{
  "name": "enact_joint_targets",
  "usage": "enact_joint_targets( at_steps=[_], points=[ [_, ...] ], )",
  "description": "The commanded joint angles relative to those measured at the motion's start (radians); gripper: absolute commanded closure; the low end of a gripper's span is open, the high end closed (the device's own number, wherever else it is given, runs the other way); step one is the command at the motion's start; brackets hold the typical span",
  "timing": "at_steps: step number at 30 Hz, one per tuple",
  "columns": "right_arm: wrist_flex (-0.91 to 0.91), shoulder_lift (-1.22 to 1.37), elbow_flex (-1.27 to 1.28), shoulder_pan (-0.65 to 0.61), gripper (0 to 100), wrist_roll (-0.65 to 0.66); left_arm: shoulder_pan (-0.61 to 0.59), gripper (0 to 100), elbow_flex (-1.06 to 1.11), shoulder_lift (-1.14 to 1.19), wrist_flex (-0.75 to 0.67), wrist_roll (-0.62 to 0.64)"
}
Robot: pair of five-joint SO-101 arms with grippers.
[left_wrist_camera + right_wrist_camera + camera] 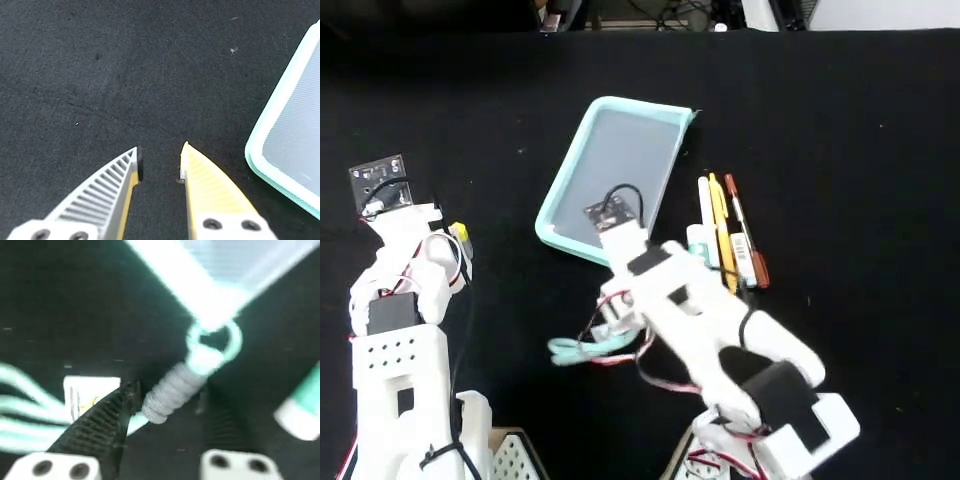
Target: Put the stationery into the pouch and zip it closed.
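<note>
The translucent pouch (pixel 615 170) with a teal rim lies flat at the table's middle. Several pens and markers (pixel 730 235) lie side by side just right of it. My right gripper (pixel 167 395) sits at the pouch's near corner (pixel 210 295), open, with the grey coiled cord (pixel 172 387) of the zip's teal ring (pixel 215 340) between its fingers. A teal strap (pixel 582 348) trails under that arm. My left gripper (pixel 161 152) stands open over bare black cloth, left of the pouch's edge (pixel 280 145), holding nothing.
Black cloth covers the whole table (pixel 840 130). A white label (pixel 92 395) lies by the strap. A white, teal-banded pen end (pixel 300 410) lies close to the right gripper. The left arm's base (pixel 395 380) stands at the near left.
</note>
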Motion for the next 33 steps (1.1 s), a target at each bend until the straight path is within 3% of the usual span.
enact_joint_targets(
  at_steps=[1, 6, 14, 17, 24, 33],
  points=[
    [0.011, 0.013, -0.015, 0.074, 98.4, 0.087, -0.007, 84, -0.008, 0.002, -0.021, 0.009],
    [0.015, -0.120, 0.058, 0.115, 98.5, 0.110, -0.007, 84, -0.008, 0.002, -0.021, 0.009],
    [0.098, -0.412, 0.266, 0.121, 98.0, 0.470, -0.007, 84, -0.008, 0.002, -0.021, 0.009],
    [0.137, -0.478, 0.302, 0.123, 97.0, 0.539, -0.007, 84, -0.008, 0.002, -0.021, 0.009],
    [0.137, -0.544, 0.283, 0.147, 72.6, 0.491, -0.007, 84, -0.008, 0.002, -0.021, 0.009],
    [0.135, -0.549, 0.239, 0.143, 77.6, 0.479, -0.007, 84, -0.008, 0.002, -0.021, 0.009]
  ],
)
